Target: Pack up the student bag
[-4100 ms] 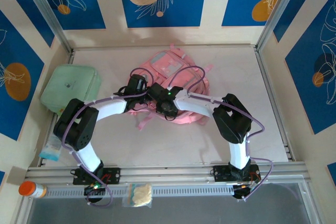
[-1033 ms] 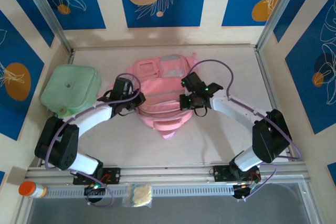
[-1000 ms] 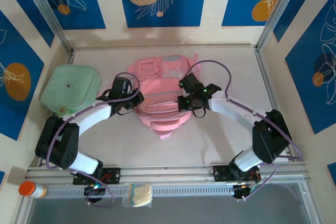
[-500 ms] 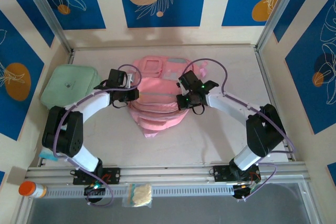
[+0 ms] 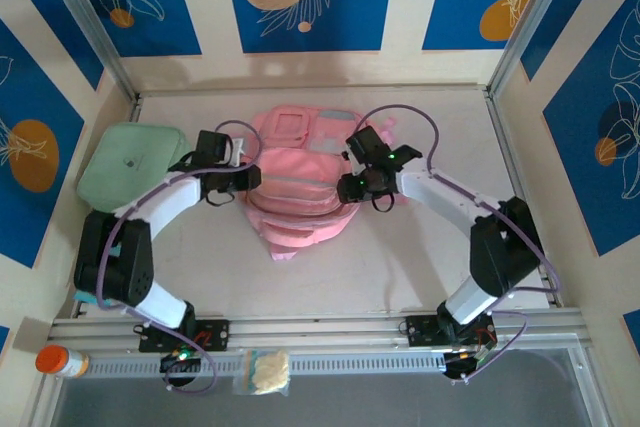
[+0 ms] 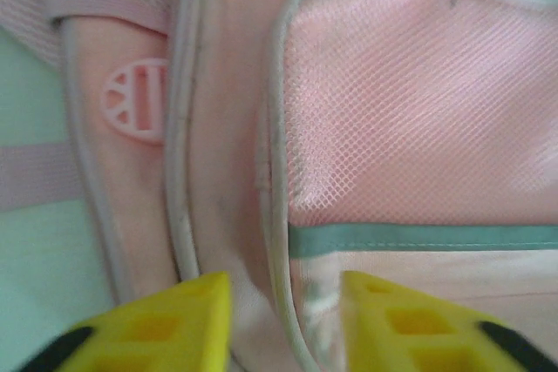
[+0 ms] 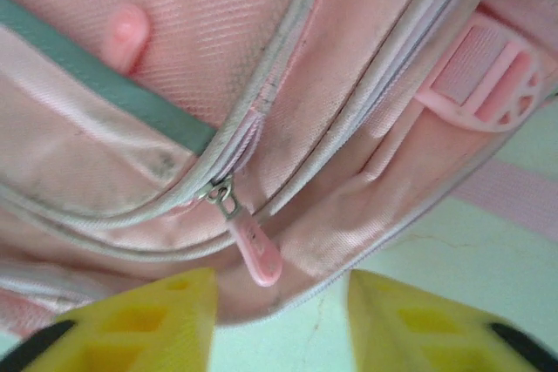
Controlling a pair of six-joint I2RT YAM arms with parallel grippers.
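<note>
Nearest me, an orange-capped bottle (image 5: pixel 60 360) and a clear snack packet (image 5: pixel 262 371) lie on the front rail.

Beyond them, the student bag (image 5: pixel 300 212) lies flat at mid-table (image 5: pixel 420 267), front pockets up, between the two arms.

1. Left tool (image 5: pixel 245 179): set at the bag's left edge. In the left wrist view its yellow fingers (image 6: pixel 166 324) stand a narrow gap apart, with the grey piping of the mesh pocket (image 6: pixel 418 111) running into that gap. A pink strap buckle (image 6: pixel 132 98) sits just left of the piping.
2. Right tool (image 5: pixel 348 187): set at the bag's right edge. In the right wrist view its fingers (image 7: pixel 148 315) are somewhat wider apart, holding nothing. A pink zip pull (image 7: pixel 255 254) hangs just above the gap.

The mint-green soft case (image 5: pixel 125 167) lies near the left wall, apart from the bag.
</note>
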